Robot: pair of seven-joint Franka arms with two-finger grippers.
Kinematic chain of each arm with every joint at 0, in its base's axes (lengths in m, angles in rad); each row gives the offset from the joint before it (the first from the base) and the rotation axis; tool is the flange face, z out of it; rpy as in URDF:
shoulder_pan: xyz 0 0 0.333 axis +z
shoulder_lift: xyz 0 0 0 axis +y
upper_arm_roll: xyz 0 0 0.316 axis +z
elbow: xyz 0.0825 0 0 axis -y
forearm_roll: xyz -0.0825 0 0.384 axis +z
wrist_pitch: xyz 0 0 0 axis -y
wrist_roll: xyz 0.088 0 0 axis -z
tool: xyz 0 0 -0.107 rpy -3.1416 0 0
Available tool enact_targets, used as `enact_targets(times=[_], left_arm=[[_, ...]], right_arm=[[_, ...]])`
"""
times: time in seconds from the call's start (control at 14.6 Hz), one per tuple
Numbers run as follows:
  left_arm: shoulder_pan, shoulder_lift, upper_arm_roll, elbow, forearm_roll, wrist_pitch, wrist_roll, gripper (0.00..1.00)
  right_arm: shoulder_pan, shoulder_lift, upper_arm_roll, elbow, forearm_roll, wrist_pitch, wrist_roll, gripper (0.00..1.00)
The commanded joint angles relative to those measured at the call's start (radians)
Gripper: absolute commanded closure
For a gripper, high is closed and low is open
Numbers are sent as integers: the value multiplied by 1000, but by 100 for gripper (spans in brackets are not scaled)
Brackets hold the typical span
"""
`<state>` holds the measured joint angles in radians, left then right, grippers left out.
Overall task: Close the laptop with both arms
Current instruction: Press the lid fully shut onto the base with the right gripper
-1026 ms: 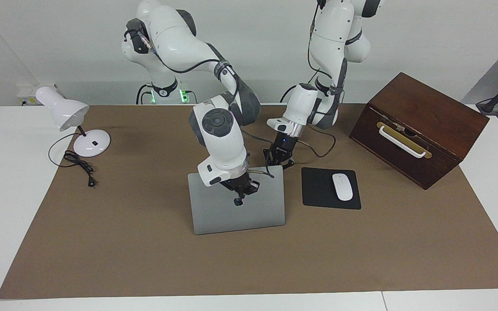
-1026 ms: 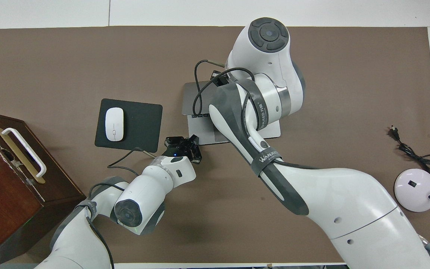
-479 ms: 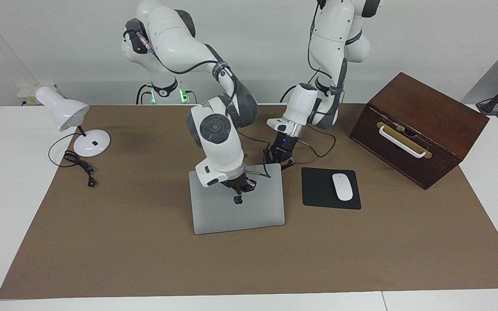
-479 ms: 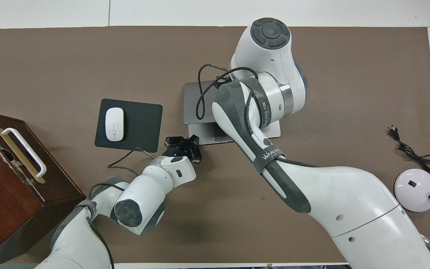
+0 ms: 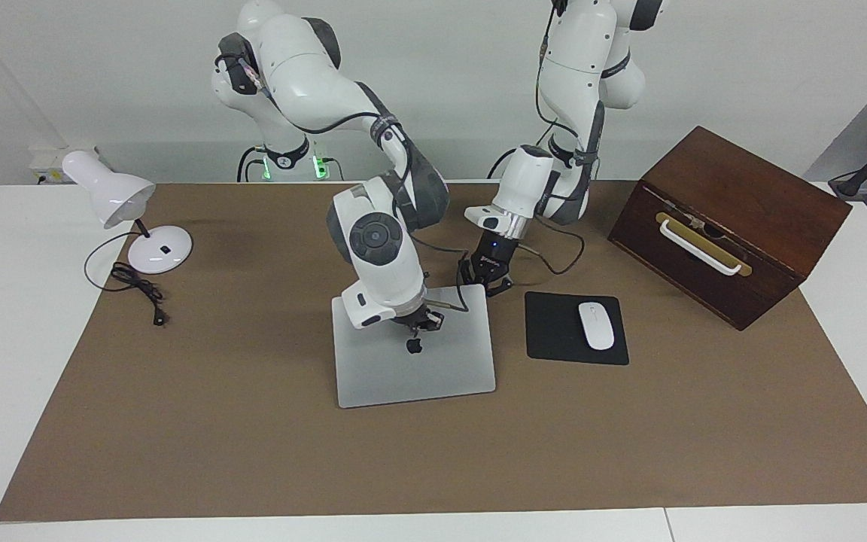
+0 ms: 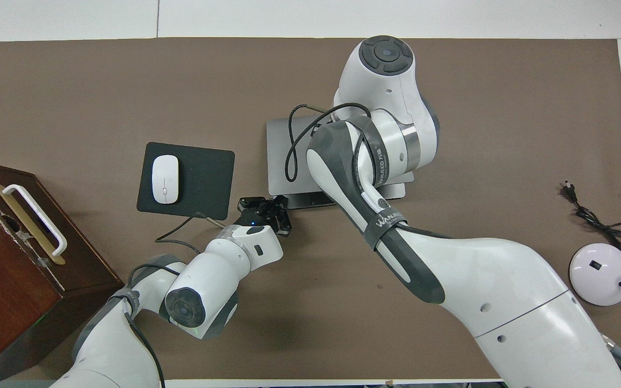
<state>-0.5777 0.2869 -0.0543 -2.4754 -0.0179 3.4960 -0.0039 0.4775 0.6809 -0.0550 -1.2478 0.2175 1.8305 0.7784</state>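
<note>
Your right gripper (image 5: 420, 325), fingertips together, sits on the laptop (image 5: 415, 361) lid mid-table, just above the logo; the lid's free edge lies toward the robots (nearly flat). Left gripper (image 5: 485, 280), also pinched together, holds nothing at the laptop's corner nearest the mouse pad (image 5: 558, 331).

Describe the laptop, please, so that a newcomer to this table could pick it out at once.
On the brown mat, look beside the black mouse pad, toward the right arm's end. The laptop lies there, its lid nearly down. It is the only silver-grey slab, larger than the pad, with a dark apple logo.
</note>
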Motion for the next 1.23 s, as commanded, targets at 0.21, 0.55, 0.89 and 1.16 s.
enact_targets(times=[0.21,0.55,0.89,1.16], left_arm=[[24,67,10,15,16,5,22,100],[24,67,10,15,16,5,22,100],[24,67,10,15,16,5,22,100],[39,69,10,15,16,5,22,100]], right_arm=[[-14,-1,17,-41,36,-11,-8,100],[-13,11,17,-41,52,-20,-5,100],[-13,14,17,-42,52,-20,2,100],[-11,17,17,-41,52,-19,12,100]])
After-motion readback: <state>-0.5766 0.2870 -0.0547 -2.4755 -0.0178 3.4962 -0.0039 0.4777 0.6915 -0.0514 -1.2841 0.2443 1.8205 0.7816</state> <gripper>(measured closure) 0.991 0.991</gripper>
